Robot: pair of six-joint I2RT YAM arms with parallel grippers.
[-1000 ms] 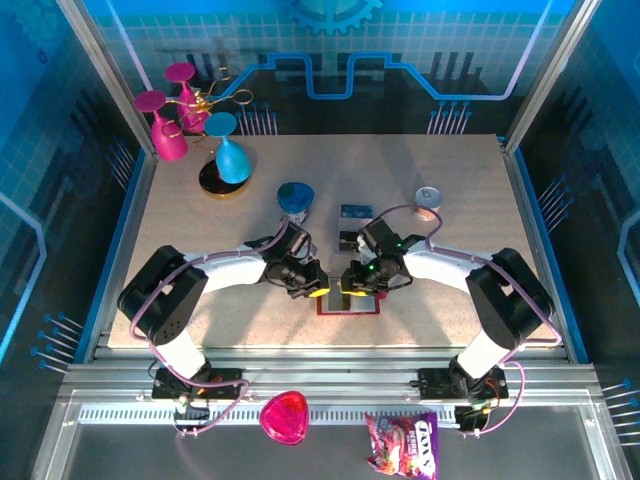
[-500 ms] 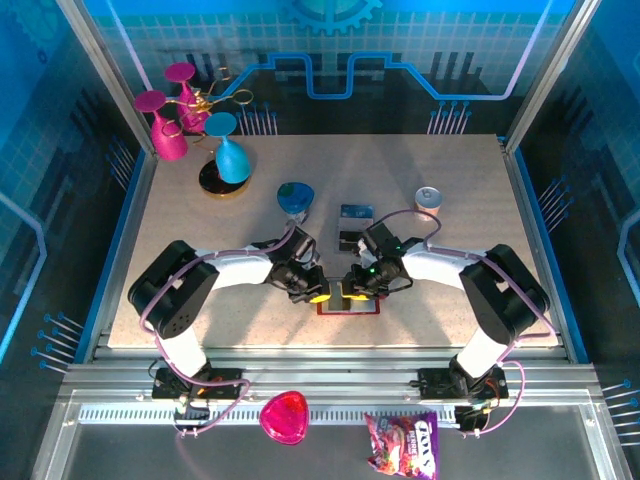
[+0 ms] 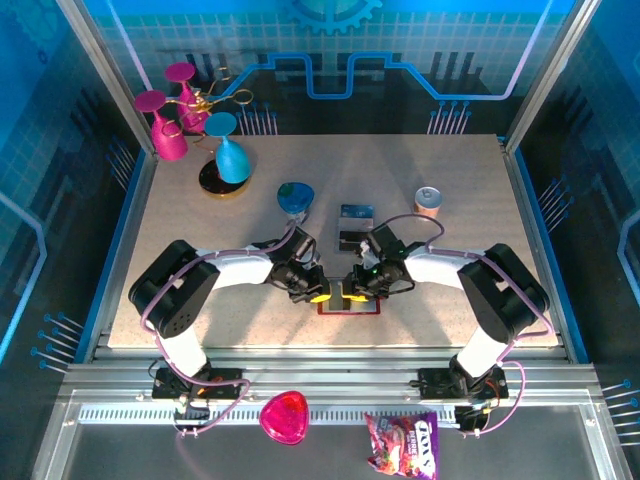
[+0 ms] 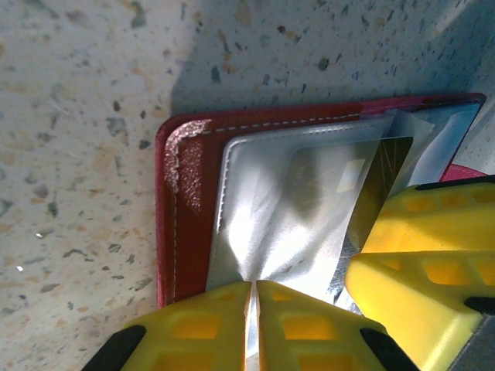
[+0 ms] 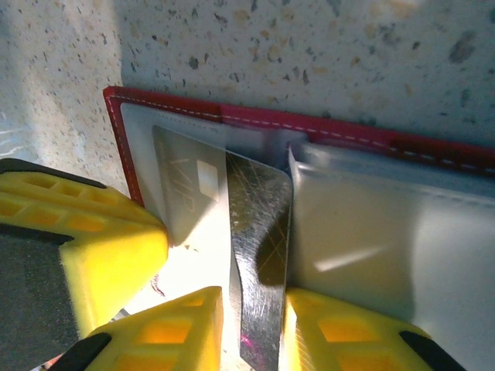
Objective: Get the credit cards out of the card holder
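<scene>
The card holder (image 3: 370, 306) is lying open on the bench (image 3: 470, 180), near its front edge and midway between the two arms, with both pincers bearing down on it from either side. The left pincer (image 3: 317, 293) is sitting at the holder's left half; in its wrist view the left pincer (image 4: 252, 297) is clenched, its two yellow fingers pressing together on the edge of the pale pocket (image 4: 255, 209), while the dark red cover of the card holder (image 4: 182, 201) is spreading out beyond the fingertips. The right pincer (image 3: 352, 291) is standing just beside the left one, over the holder's middle. In its own wrist view the right pincer (image 5: 255, 309) is part open around the dark card (image 5: 259, 209), which is sticking out of the pocket along the fold and running back between the two fingers, tilted up on its edge. The red stitched rim of the card holder (image 5: 340, 135) is lying just past the card's far end. The rest of the same card (image 5: 189, 185) is showing through the translucent pocket. The blue card (image 3: 356, 211) is lying flat on the bench, farther back and apart from both pincers.
</scene>
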